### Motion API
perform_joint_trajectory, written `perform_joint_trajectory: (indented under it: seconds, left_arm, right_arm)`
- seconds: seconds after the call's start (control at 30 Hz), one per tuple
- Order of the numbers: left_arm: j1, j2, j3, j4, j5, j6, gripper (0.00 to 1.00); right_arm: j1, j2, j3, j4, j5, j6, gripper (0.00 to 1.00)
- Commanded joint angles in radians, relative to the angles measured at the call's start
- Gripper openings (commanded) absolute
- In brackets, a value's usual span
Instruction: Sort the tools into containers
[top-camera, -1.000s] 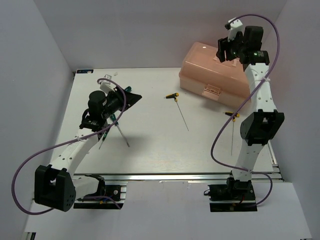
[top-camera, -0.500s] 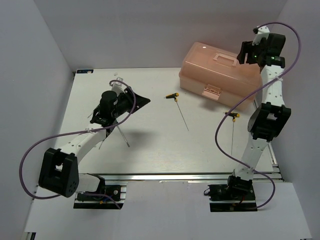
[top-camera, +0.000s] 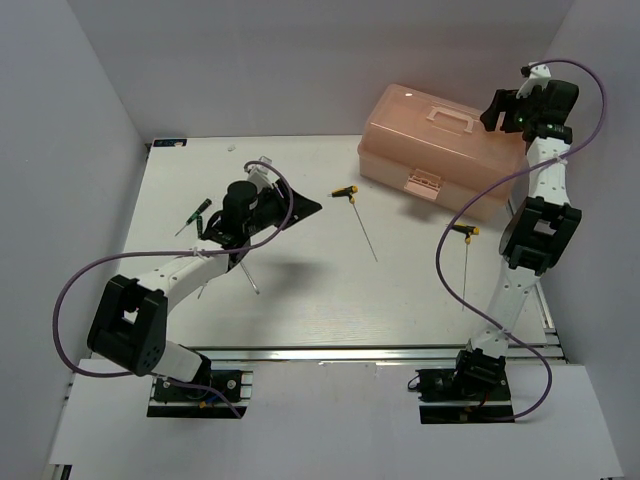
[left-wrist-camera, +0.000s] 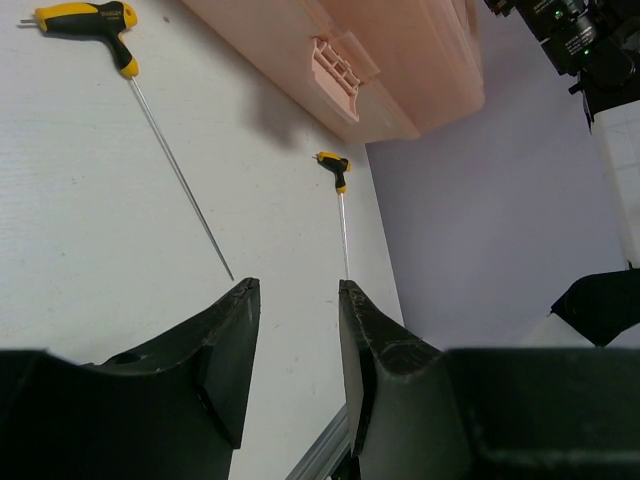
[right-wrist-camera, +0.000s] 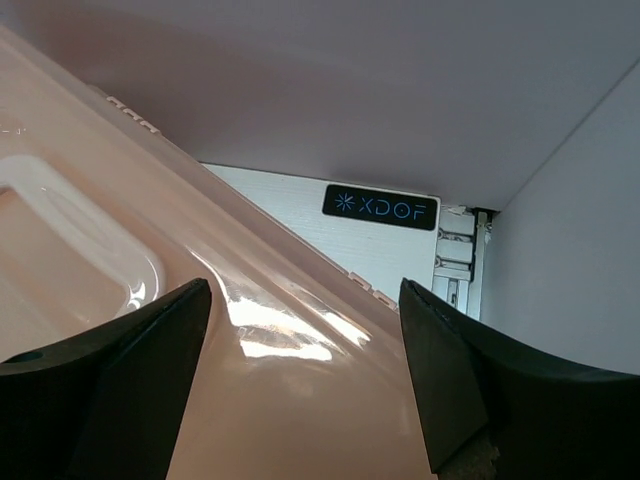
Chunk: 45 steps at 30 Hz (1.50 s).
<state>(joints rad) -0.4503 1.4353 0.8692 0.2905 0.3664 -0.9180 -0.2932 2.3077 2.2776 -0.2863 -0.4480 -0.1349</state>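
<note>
Risk of shoving the shut toolbox (top-camera: 440, 150) askew in the tabletop's far right corner with the wide-spread, empty right gripper (right-wrist-camera: 305, 290) hovering close over its lid, or of sweeping the loose mid-tabletop T-handle key (top-camera: 345, 191) aside with the half-spread, empty left gripper (left-wrist-camera: 297, 290).

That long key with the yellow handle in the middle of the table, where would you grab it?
Probably take the key by its yellow-black T-handle, coming straight down from above and closing across it. The key lies flat, and its thin shaft hugs the table, leaving little to pinch; the handle is its thickest part.
</note>
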Motion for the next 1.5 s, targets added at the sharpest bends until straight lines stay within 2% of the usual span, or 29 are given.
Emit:
perform_joint_trajectory:
  seconds: [0.0,0.17,0.33,0.57,0.9,1.03,1.2,1.47]
  left_arm:
    - [-0.022,-0.012,0.036,0.012,-0.030,0.002,0.48]
    - [-0.044,0.007,0.047,0.012,-0.040,0.004,0.48]
    - [-0.059,0.031,0.070,0.012,-0.040,0.008,0.50]
    - [-0.077,0.060,0.086,0.025,-0.043,0.008,0.51]
    - [-0.088,0.115,0.122,0.058,-0.037,0.019,0.51]
    - [-0.088,0.190,0.169,0.084,-0.018,0.024,0.51]
    - [-0.099,0.276,0.255,0.108,0.009,0.021,0.51]
    - [-0.139,0.375,0.393,0.134,0.019,0.010,0.51]
  right_arm:
    - [-0.018,0.033,0.031,-0.014,-0.067,0.023,0.81]
    - [-0.032,0.067,0.022,-0.099,-0.170,-0.020,0.81]
    - [-0.032,0.094,0.031,-0.247,-0.291,-0.129,0.80]
    - [-0.031,0.091,-0.007,-0.430,-0.334,-0.268,0.78]
    - [0.006,-0.066,-0.269,-0.603,-0.337,-0.430,0.73]
    - [0.029,-0.113,-0.354,-0.617,-0.337,-0.417,0.72]
    - [0.065,-0.148,-0.377,-0.625,-0.354,-0.368,0.71]
    - [0.158,-0.229,-0.475,-0.496,-0.284,-0.190,0.71]
